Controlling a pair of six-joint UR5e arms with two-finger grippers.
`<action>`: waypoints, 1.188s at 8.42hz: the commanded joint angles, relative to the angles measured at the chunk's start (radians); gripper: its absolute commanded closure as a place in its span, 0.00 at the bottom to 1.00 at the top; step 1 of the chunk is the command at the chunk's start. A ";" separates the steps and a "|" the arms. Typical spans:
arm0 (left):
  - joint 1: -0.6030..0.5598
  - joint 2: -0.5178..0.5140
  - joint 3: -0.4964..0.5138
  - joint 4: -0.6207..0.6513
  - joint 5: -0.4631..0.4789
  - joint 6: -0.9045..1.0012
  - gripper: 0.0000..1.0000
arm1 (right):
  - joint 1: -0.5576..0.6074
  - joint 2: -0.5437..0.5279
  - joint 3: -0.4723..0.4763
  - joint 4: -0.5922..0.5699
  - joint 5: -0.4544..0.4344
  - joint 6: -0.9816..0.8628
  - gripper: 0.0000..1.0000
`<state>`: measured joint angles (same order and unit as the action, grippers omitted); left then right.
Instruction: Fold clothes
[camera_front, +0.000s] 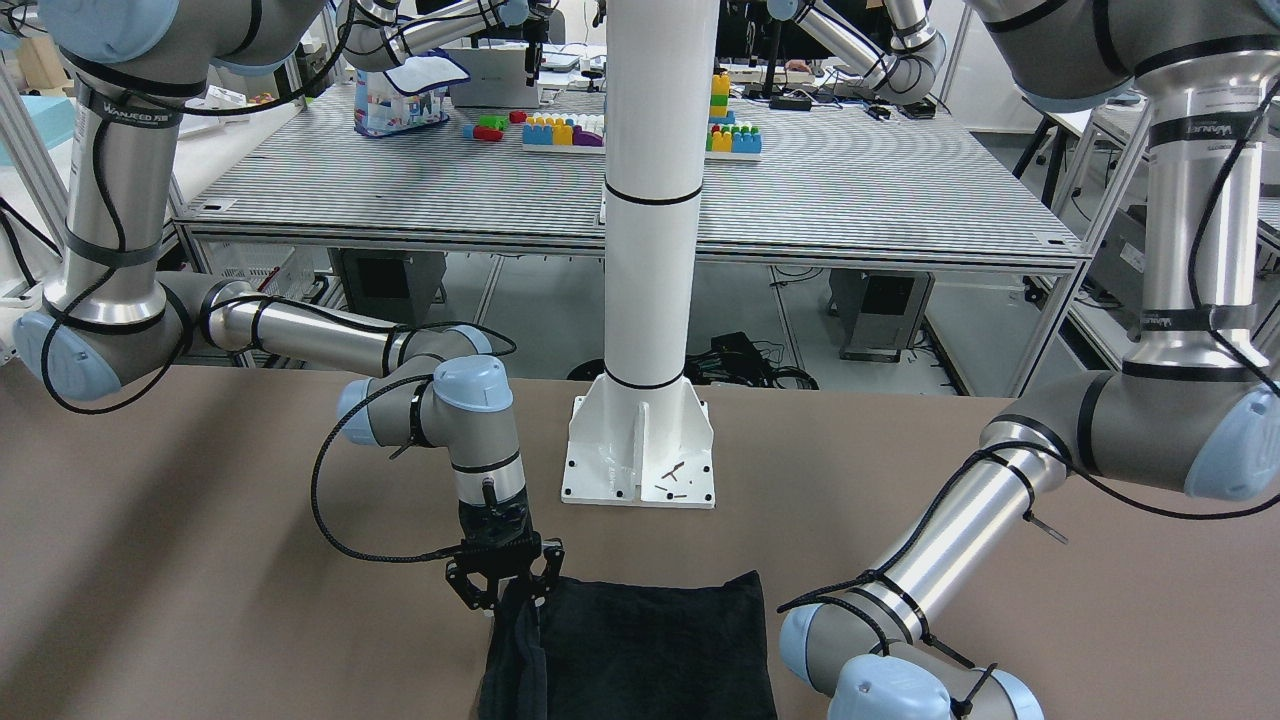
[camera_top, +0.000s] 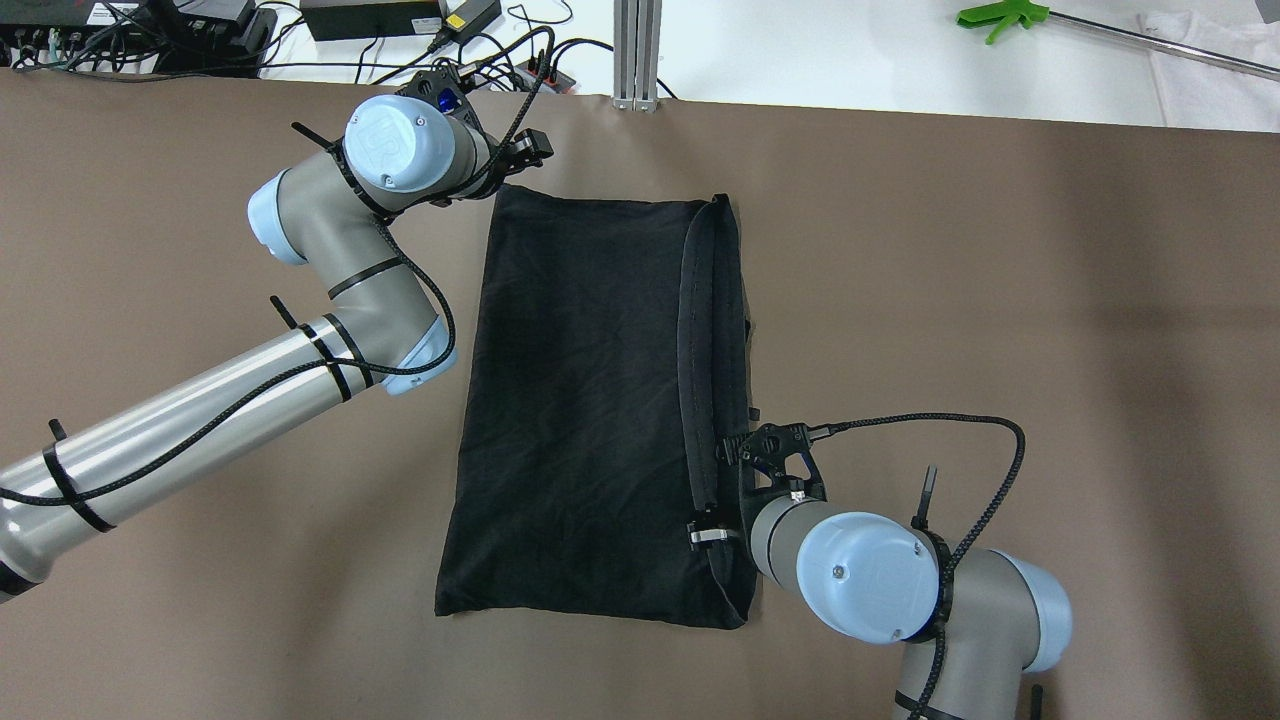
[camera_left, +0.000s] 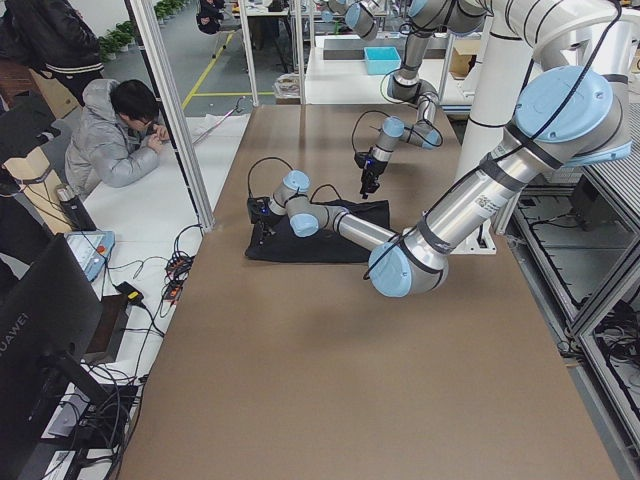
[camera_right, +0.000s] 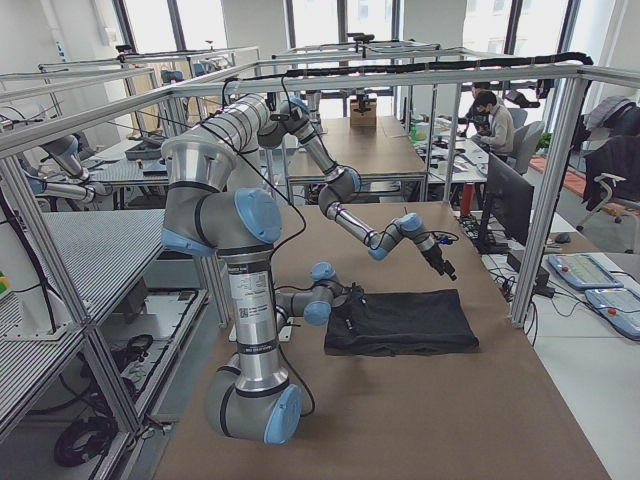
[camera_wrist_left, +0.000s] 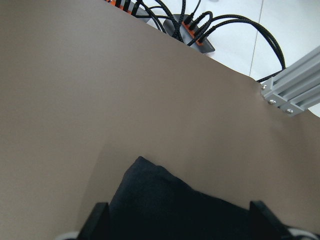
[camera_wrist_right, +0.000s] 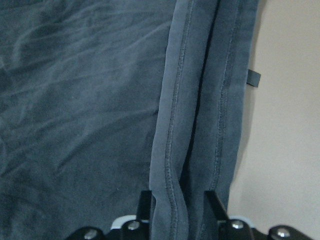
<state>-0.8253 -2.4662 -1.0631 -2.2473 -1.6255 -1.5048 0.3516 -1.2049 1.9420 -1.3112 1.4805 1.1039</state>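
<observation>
Exterior front-facing crops the clothes (camera_front: 650, 650) at bottom.

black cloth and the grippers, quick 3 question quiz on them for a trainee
1. True or false: the left gripper is shut on the black cloth.
2. Whose fingers straddle the cloth's hemmed edge? A) left gripper B) right gripper C) neither
3. In the overhead view, along which side of the cloth is a strip folded over?
Key: 1 false, its fingers stand wide apart over a corner. 2 B. 3 the right side.
</observation>
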 joint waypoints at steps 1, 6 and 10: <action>0.000 -0.002 0.000 0.000 -0.001 0.000 0.00 | 0.009 0.034 -0.052 0.043 -0.041 -0.007 0.45; 0.000 -0.005 0.002 0.000 -0.001 0.000 0.00 | 0.125 0.264 -0.332 0.049 -0.147 -0.013 0.06; -0.002 -0.008 0.000 -0.002 -0.001 0.002 0.00 | 0.242 0.435 -0.698 0.250 -0.161 -0.016 0.06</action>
<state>-0.8253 -2.4726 -1.0619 -2.2479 -1.6260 -1.5042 0.5401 -0.8325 1.3714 -1.1202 1.3242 1.0905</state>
